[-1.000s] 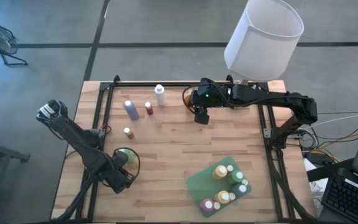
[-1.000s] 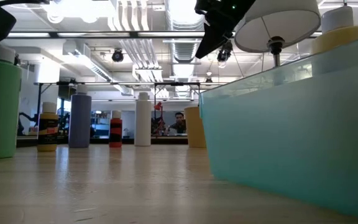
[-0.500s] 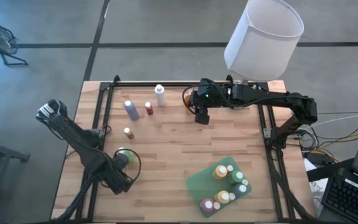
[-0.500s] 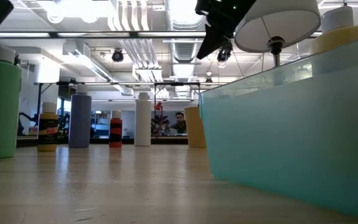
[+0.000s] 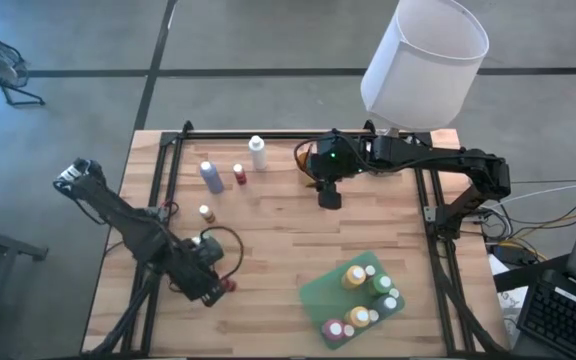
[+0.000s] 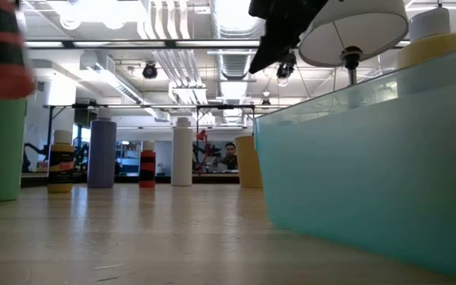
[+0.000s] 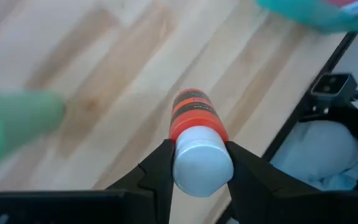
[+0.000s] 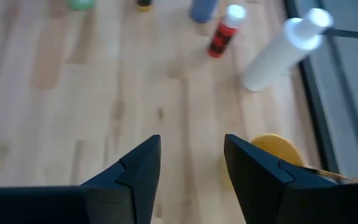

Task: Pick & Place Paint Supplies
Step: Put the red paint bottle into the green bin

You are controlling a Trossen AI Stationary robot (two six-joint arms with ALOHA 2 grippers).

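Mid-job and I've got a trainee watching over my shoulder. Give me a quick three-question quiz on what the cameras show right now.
1. True or false: the left gripper is shut on the orange-red bottle.
2. Which item stands nearest the right gripper? A) purple bottle B) yellow cup C) tall white bottle
3. Fill in: the green tray sits on the table's ____ half as the high view shows it, left or right.

Key: 1. true; 2. B; 3. right.
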